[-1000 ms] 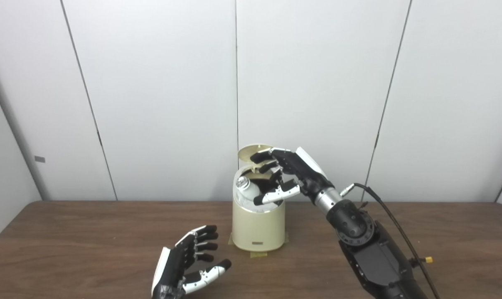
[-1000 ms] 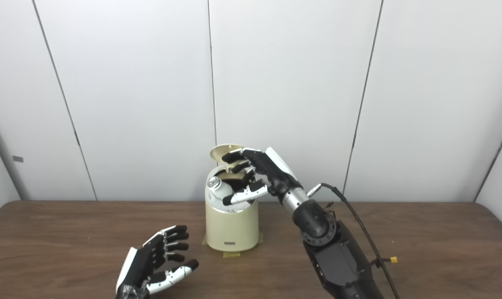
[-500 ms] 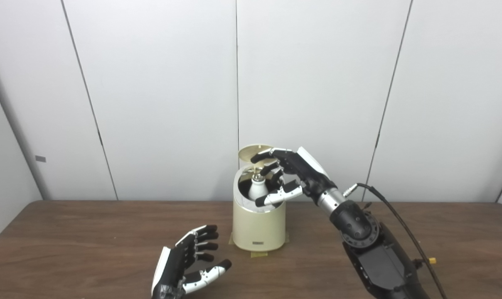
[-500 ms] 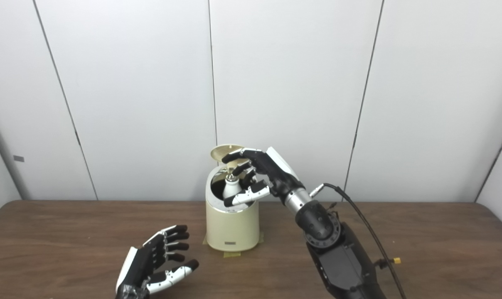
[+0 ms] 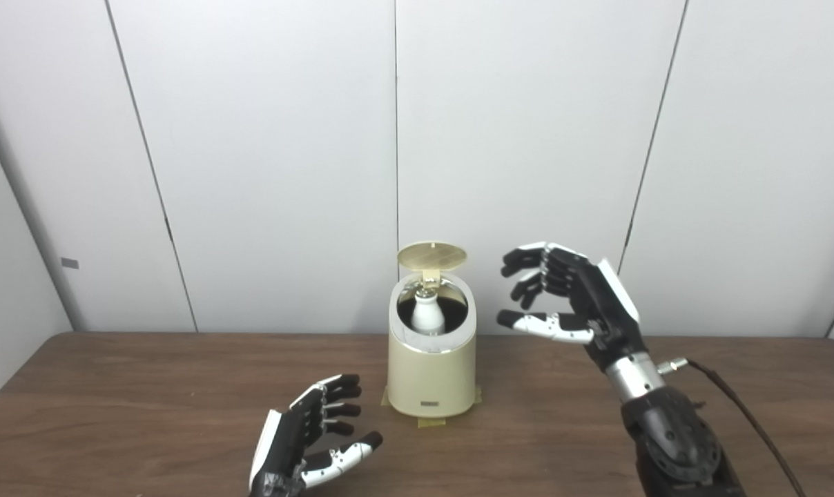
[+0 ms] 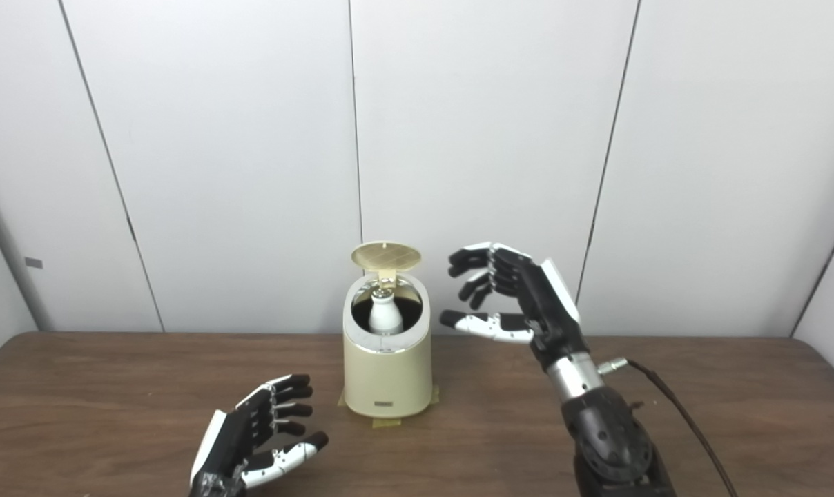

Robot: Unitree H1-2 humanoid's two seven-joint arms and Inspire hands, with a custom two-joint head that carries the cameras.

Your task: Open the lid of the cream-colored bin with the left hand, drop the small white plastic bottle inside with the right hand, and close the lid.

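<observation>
The cream-colored bin [image 5: 431, 376] stands at the middle of the brown table, its round lid [image 5: 431, 255] tipped up behind the opening. A small white plastic bottle [image 5: 428, 312] stands upright inside, neck showing above the rim. My right hand [image 5: 569, 300] hovers to the right of the bin at lid height, open, fingers curled and apart, holding nothing. My left hand [image 5: 310, 435] rests low near the table's front edge, left of the bin, open and empty.
The bin sits on strips of tan tape [image 5: 431, 420] stuck to the table [image 5: 113, 407]. White wall panels rise right behind the table. A black cable [image 5: 741, 414] trails from my right forearm.
My right hand released the bottle into the bin and pulled back to the right, away from the opening. The bottle now stands inside. The left hand has stayed put.
</observation>
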